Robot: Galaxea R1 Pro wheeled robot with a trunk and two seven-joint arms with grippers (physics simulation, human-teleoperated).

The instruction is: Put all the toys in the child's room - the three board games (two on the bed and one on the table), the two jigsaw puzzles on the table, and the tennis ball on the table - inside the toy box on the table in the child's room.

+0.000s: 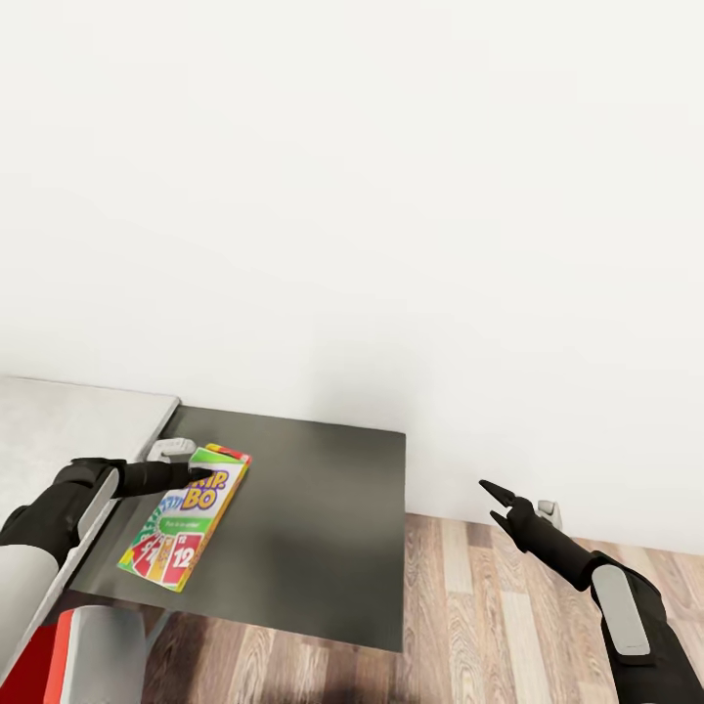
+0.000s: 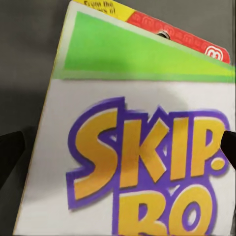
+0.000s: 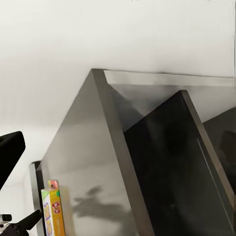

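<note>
On the dark-grey cabinet top [image 1: 313, 508] at the near left of the scene, the left gripper [image 1: 200, 476] reaches over the far end of the white and green board game [image 1: 186, 518], its fingers spread on either side of the box's upper edge; whether they press the box cannot be told. In the left wrist view the box [image 2: 132, 147] shows its green band, red banner and yellow lettering, with a dark fingertip [image 2: 10, 155] at each side, apart. The game lies flat near the cabinet top's left edge, beside the pale grey table [image 1: 59, 430] that joins it on the left.

The right gripper [image 1: 497, 502] hangs over the wood-plank floor [image 1: 508, 606] to the right of the cabinet, its fingers parted and holding nothing. A plain white wall [image 1: 391, 196] rises behind.
</note>
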